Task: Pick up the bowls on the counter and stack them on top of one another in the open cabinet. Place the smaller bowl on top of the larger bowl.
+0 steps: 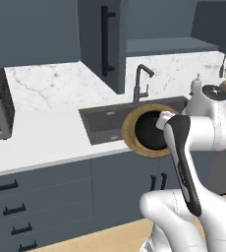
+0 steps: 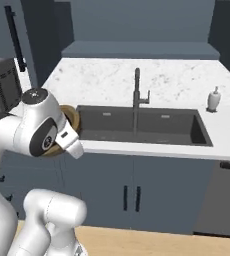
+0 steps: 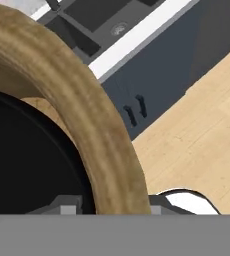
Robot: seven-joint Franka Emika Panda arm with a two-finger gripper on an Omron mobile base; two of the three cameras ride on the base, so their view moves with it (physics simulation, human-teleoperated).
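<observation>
Claw clamps the thick-rimmed round wooden bowl, black bowl inside.

Round tan-brown wooden bowl with thick rim, tipped on edge, rim between the pincer's fingers; small black bowl nested inside it, off the counter

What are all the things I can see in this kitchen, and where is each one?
larger bowl: one, tan wood, tipped on edge in the air before the sink, held by the gripper
smaller bowl: one, black, nested inside the wooden bowl
sink: one, dark grey, set in the counter
faucet: one, dark, behind the sink
soap dispenser: one, white, right of the sink
counter: one, white marble
open cabinet: one, slate blue, above the counter
gripper: one, closed on the wooden bowl's rim
</observation>
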